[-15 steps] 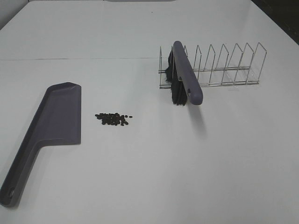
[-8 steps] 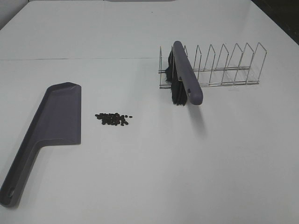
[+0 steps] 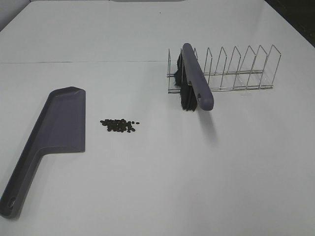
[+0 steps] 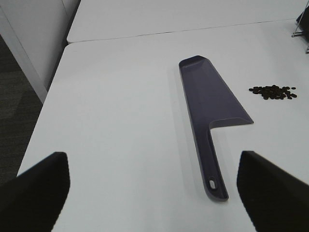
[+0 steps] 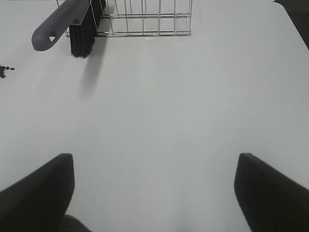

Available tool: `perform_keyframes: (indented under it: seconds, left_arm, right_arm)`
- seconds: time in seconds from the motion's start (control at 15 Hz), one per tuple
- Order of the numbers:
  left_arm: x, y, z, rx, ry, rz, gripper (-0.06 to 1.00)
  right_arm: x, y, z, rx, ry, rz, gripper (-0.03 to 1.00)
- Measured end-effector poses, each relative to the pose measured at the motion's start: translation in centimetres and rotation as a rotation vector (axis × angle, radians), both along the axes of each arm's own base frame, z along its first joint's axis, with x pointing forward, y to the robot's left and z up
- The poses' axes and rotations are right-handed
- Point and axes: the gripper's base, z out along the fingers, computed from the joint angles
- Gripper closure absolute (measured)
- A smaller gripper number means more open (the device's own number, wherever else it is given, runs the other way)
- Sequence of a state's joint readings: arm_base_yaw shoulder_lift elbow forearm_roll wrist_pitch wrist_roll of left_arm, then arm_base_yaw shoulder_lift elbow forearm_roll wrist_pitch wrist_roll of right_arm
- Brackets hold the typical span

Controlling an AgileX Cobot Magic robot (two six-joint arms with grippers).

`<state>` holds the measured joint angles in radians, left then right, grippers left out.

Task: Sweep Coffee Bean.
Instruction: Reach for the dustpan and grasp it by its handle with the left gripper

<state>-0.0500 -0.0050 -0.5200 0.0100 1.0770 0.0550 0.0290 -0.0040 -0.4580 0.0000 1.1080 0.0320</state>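
Observation:
A small cluster of dark coffee beans point(image 3: 118, 125) lies on the white table, just right of the purple dustpan point(image 3: 54, 132). In the left wrist view the dustpan point(image 4: 207, 104) and the beans point(image 4: 273, 92) lie ahead of my left gripper point(image 4: 154, 193), which is open and empty with dark fingers point(image 4: 38, 188) wide apart. A purple brush point(image 3: 196, 82) with black bristles leans in the wire rack point(image 3: 231, 71). My right gripper point(image 5: 154, 193) is open and empty, well short of the brush point(image 5: 63, 21). Neither gripper shows in the exterior view.
The wire rack point(image 5: 145, 19) stands at the back right with several empty slots. The table's left edge point(image 4: 48, 92) drops to dark floor. A seam point(image 3: 83, 62) between table tops runs across the back.

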Motion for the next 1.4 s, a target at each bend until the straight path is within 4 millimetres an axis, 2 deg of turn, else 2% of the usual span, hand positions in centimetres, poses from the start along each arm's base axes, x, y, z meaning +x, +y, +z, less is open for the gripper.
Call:
perform_keyframes:
  seconds: [1.4]
  left_arm:
    - [0.0, 0.06, 0.0, 0.006, 0.0, 0.004, 0.08]
  right_arm:
    - [0.0, 0.0, 0.0, 0.0, 0.0, 0.0, 0.2]
